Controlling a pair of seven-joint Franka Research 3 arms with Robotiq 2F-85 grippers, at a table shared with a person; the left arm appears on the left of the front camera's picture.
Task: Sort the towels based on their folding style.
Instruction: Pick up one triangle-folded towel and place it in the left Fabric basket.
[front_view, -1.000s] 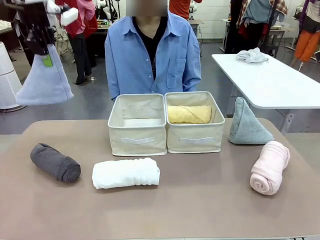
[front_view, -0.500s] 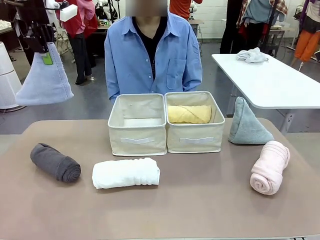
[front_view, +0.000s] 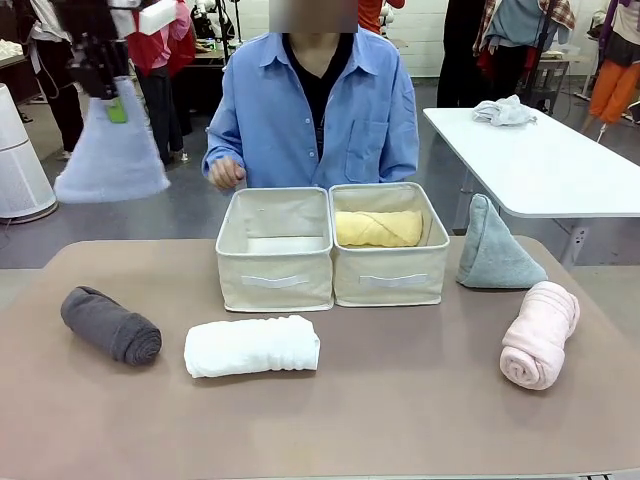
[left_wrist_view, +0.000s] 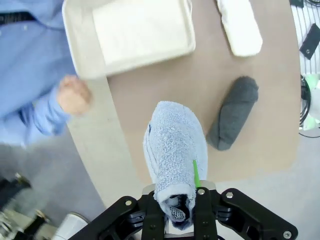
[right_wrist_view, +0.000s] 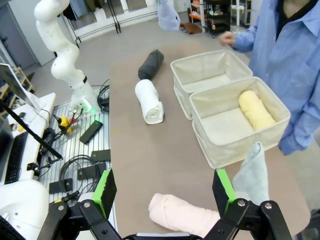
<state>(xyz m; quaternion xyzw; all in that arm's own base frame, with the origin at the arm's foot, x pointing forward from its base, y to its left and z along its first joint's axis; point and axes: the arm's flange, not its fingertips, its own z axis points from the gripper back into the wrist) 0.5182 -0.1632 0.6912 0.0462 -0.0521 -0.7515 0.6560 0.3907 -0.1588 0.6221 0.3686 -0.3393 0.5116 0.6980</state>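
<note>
Nearest the camera, the right gripper (right_wrist_view: 164, 189) hangs wide open and empty above the right end of the brown table (front_view: 400, 410), over the pink rolled towel (front_view: 540, 333). In the same front row lie the white rolled towel (front_view: 252, 346) and, further left, the dark grey rolled towel (front_view: 110, 325); none of these has moved in the last second.

Behind them stand two cream fabric boxes side by side. The left box (front_view: 275, 270) is empty; the right box (front_view: 388, 275) holds the yellow rolled towel (front_view: 378, 228). Just right of it, a pale grey-green cone towel (front_view: 495, 250) stands upright on the table.

Farthest back, high at the left, the left gripper (left_wrist_view: 177, 202) is clamped tight on the tip of the light blue cone towel (front_view: 112, 155). It has drifted right, toward the boxes. The person's hand (front_view: 227, 172) has also come up beside the left box's far corner. This looks like a carry to the empty left box, which would make it the box for cones.

The blue towel hangs point-up, a fuzzy terry cone flaring to a wide, soft hem, well above the table.
</note>
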